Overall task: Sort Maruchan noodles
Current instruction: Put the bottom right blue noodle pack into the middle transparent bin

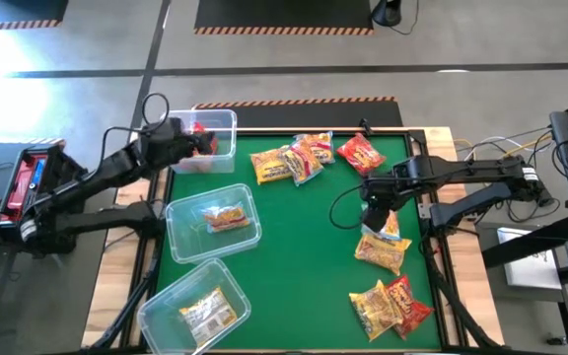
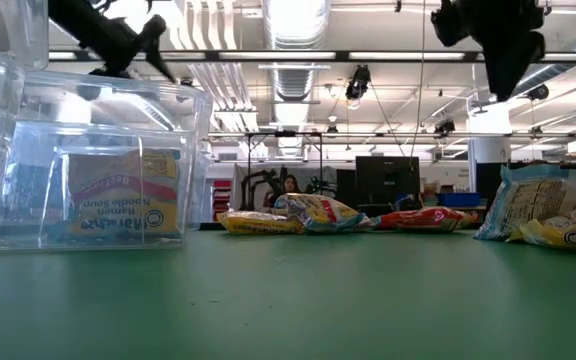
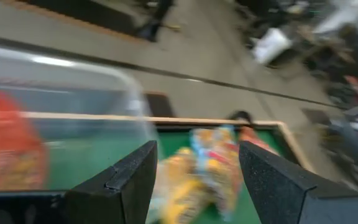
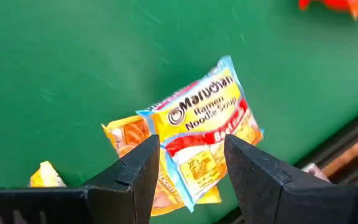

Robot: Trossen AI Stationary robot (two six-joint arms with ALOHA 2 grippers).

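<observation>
Clear bins, three: bin at my left gripper [image 3: 197,149], rim [image 1: 227,120]; middle bin [image 1: 177,212]; end bin [image 1: 158,308]; one packet inside each, namely red packet [image 1: 201,138], orange packet [image 1: 227,219], yellow packet [image 1: 208,313]. Loose packets on the green mat [image 1: 294,256]: overlapping cluster [image 1: 292,163] of about three, exact count unsure; one lone red packet [image 1: 361,154]; two stacked packets [image 4: 204,124] below my right gripper [image 4: 191,146]; corner heap [image 1: 390,306] of two or three, overlap hides the edges. Arms, two; grippers, two.
</observation>
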